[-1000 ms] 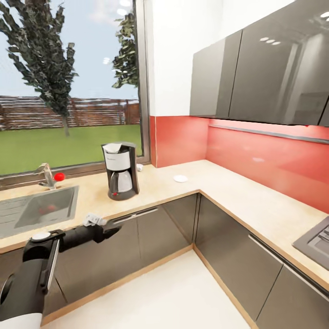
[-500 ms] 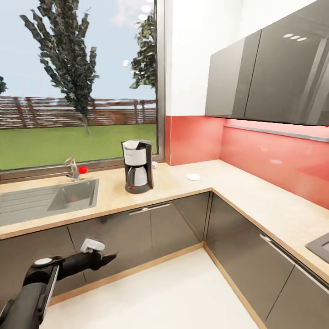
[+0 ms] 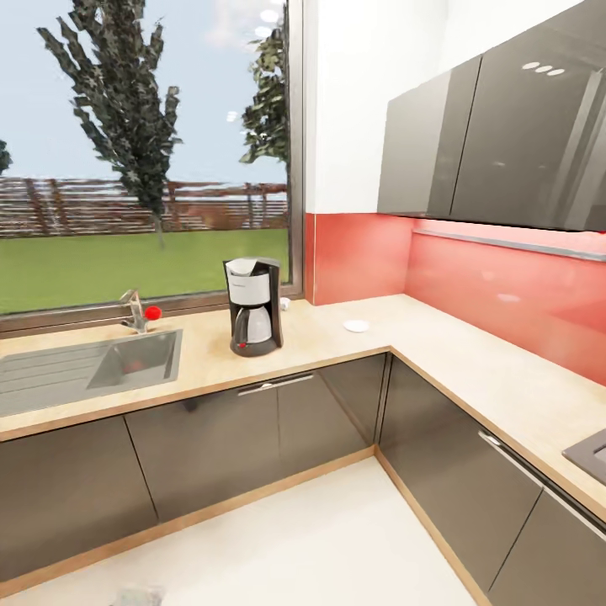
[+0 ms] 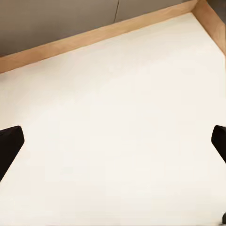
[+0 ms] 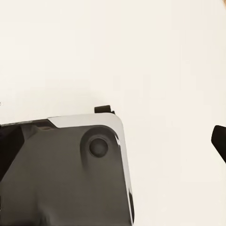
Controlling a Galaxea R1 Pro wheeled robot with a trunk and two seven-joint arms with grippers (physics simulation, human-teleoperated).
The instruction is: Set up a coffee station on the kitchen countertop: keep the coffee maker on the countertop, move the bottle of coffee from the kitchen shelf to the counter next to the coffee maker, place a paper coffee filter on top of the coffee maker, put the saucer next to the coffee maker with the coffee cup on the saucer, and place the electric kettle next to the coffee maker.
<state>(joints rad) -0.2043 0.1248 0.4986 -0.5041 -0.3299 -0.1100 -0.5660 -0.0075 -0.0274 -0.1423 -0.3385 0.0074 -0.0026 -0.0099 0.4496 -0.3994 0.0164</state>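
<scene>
The black coffee maker (image 3: 252, 307) with its silver carafe stands on the beige kitchen countertop (image 3: 328, 345), in front of the window. To its right, near the corner, lies the white saucer (image 3: 356, 326). A tiny white thing (image 3: 284, 303) just behind the machine looks like the coffee cup. The paper coffee filter sits on top of the coffee maker; the bottle of coffee and electric kettle are out of view. My left gripper (image 4: 114, 143) hangs open above the pale floor, holding nothing. My right gripper (image 5: 114, 141) is open too, above the floor and the robot's own base (image 5: 70, 174).
A steel sink (image 3: 126, 362) and a faucet with a red knob (image 3: 150, 313) sit left of the coffee maker. Grey base cabinets (image 3: 252, 429) run under the L-shaped worktop, with wall cabinets (image 3: 497, 143) above. A hob corner (image 3: 591, 453) shows at the right edge.
The camera first pulled back from the counter, then held still. My left arm, stretched forward in the earlier head views, has dropped out of that view.
</scene>
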